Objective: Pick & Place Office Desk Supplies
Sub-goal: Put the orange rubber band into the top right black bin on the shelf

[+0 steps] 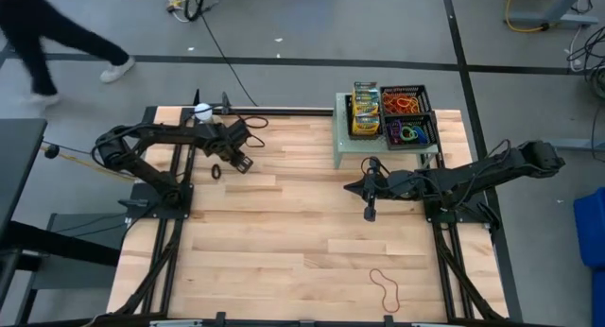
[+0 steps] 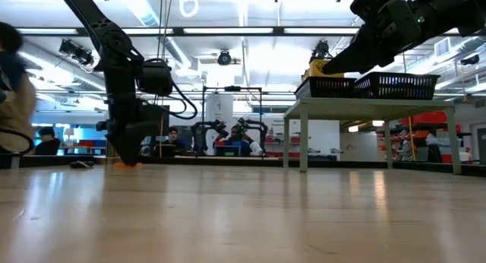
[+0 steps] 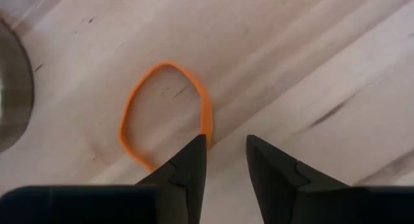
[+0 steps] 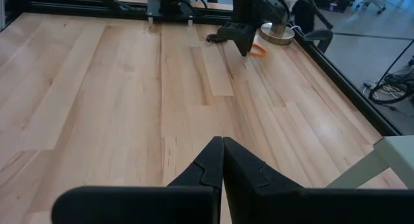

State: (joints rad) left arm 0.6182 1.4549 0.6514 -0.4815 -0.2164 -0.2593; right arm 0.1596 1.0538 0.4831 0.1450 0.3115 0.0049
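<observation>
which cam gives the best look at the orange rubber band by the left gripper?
Left wrist view: the orange rubber band sits left of centre, lying flat on the table, most of the loop visible just ahead of the left gripper. The right wrist view shows only an orange bit far off, the low view a sliver, and the high view hides it.

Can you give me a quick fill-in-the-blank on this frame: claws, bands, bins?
1. The left claw sits over a rubber band coloured ____.
2. The right claw is ____.
3. The black bins stand on a small ____ table.
4. A loose band lies on the wood near the ____ arm's side.

Answers: orange; shut; green; right
</observation>
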